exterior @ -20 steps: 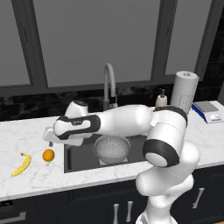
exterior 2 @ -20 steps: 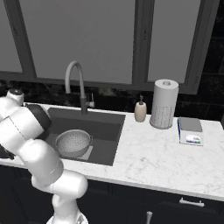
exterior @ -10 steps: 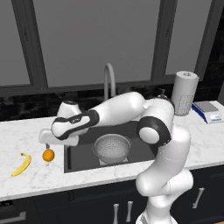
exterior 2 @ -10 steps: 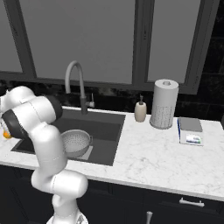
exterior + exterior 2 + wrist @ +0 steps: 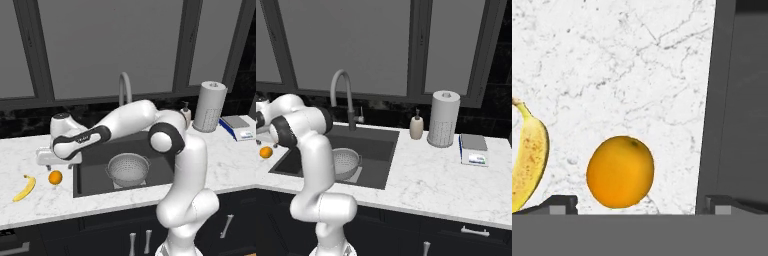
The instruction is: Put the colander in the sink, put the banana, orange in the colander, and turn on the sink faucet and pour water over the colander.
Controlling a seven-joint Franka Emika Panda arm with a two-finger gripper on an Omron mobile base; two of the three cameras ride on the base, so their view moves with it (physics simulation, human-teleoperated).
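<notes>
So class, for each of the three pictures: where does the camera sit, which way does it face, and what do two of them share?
Left base view: behind the arm's left, facing the sink; arm reaches left.
Right base view: behind its right, facing the counter and faucet; arm at left.
Hand view: on the hand, looking down at the orange and banana; open claw tips show.
Both base views share the colander.

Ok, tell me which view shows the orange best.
The hand view: the orange sits large and close on the counter, beside the banana. The left base view shows it small, under the hand; the right base view shows it whole but small, near the left edge.
</notes>
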